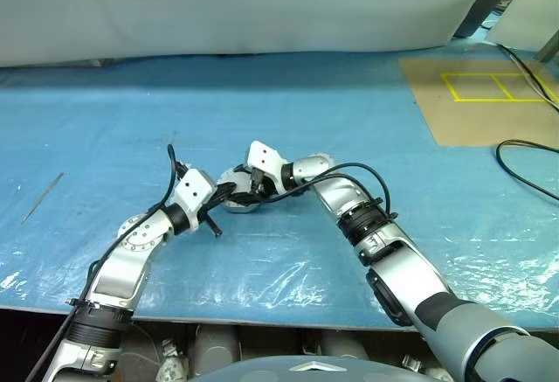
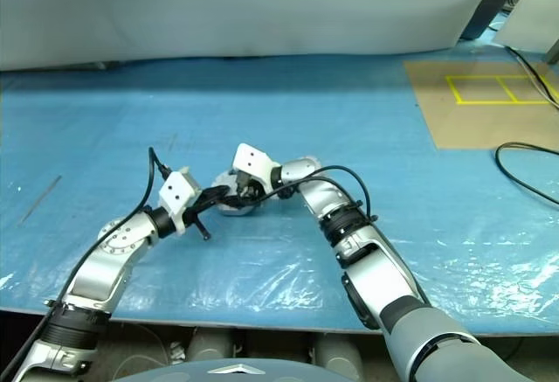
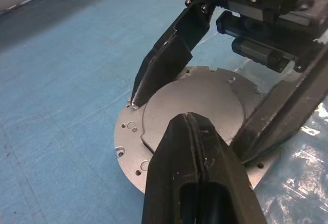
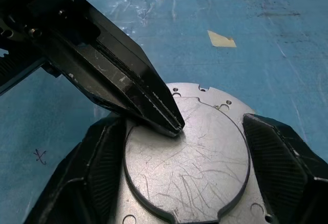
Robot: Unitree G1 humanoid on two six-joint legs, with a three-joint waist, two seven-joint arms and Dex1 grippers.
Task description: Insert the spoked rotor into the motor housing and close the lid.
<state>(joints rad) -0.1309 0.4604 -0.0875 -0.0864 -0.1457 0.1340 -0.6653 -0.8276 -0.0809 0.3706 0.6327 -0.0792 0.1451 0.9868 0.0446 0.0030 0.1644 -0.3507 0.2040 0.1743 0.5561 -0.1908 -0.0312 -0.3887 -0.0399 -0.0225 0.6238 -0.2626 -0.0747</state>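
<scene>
The lid [image 4: 187,155], a scratched grey metal disc, lies flat, plain face up, on the motor housing [image 3: 128,142]. Left gripper [image 4: 174,126] jaws pinched together; right gripper [image 4: 184,167] jaws wide, flanking the lid.

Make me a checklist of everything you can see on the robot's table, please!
Surface: blue plastic sheet, wrinkled near the front edge.
Job's things: grey lid lies plain face up on the silver motor housing; the wheel is hidden.
Clutter: small paper scrap.
Grippers: left gripper shut, tip pressing on the lid; right gripper open, fingers either side of the lid.
Cables: black cable on the right.
Surroundings: white cloth behind; brown board with yellow lines.
</scene>
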